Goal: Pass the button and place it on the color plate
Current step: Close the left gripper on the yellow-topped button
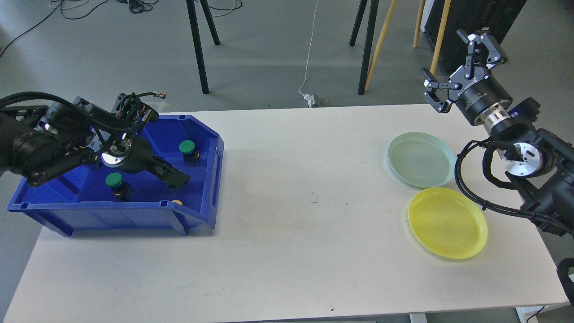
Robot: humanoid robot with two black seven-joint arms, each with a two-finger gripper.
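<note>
A blue bin [112,215] stands at the table's left. In it I see a green button [187,147] at the back right, a green button [114,180] near the front, and the edge of a yellow button [177,202] behind the front wall. My left gripper [176,178] reaches down into the bin between the green buttons, over the spot of a yellow button that it hides. Its fingers look like one dark shape. My right gripper [446,60] is open and empty, raised beyond the table's far right edge. A pale green plate [421,159] and a yellow plate [447,223] lie at the right.
The white table [305,215] lies between the bin and the plates. My left arm covers the bin's left half. Black stand legs [197,45], wooden poles and cables are on the floor behind the table.
</note>
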